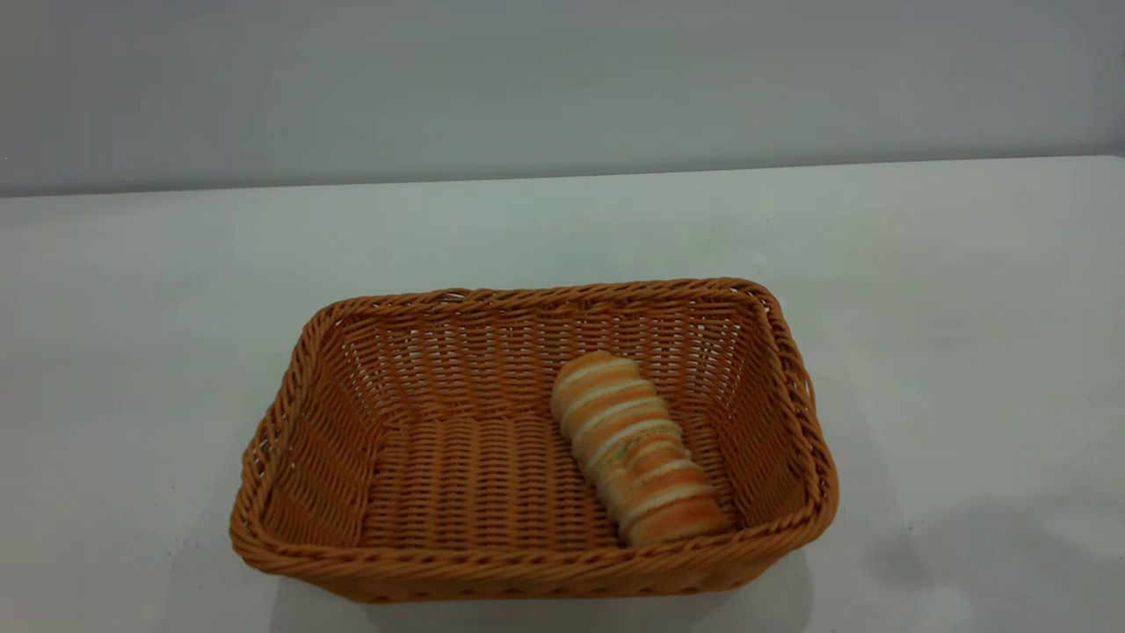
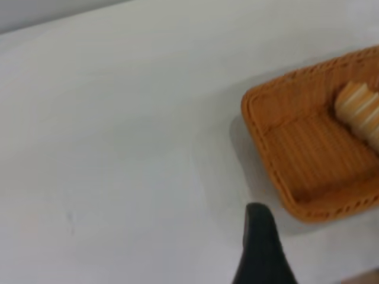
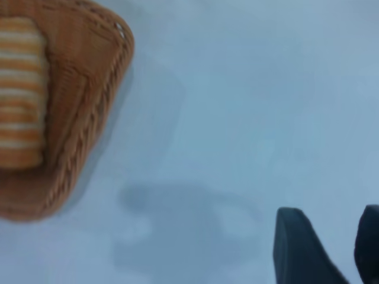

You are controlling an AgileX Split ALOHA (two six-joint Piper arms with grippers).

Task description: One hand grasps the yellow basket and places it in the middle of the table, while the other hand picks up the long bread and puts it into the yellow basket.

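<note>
You had the yellow basket (image 1: 527, 563) set mid-worktop (image 1: 132, 352), the long bread (image 1: 635, 444) lying inside it. Both steps appeared complete. Right gripper (image 3: 331, 248) stood parted, empty, well clear; left gripper (image 2: 260, 248): open.

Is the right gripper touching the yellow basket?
Apart. The right wrist view shows bare table between the right gripper and the yellow basket.

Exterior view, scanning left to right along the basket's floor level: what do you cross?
Bare table → left wall of the yellow basket → long bread lying inside → basket's right wall → bare table again.
</note>
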